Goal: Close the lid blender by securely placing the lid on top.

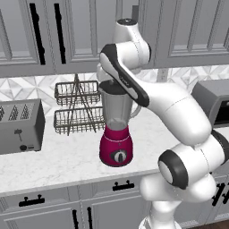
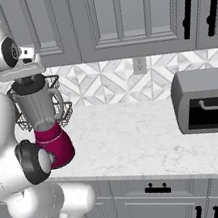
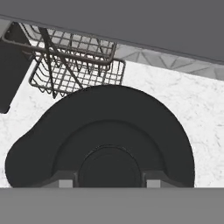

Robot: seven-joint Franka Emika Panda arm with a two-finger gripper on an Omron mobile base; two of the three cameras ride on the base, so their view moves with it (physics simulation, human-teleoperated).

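The blender (image 1: 117,134) stands on the marble counter, with a magenta-red base, a dark dial and a clear greyish jar (image 2: 40,108). The black round lid (image 3: 105,131) lies level across the jar's mouth (image 1: 112,87), under my hand. My gripper (image 3: 109,181) points straight down over it (image 2: 27,80). Its two small dark fingertips (image 3: 65,181) flank the lid's raised centre and press close against it. The arm hides part of the jar's top in the left base view.
A two-tier wire rack (image 1: 76,107) stands right behind the blender against the tiled wall. A grey toaster (image 1: 20,125) sits to the left and a dark toaster oven (image 2: 206,101) to the right. Upper cabinets (image 2: 114,13) hang close above my hand.
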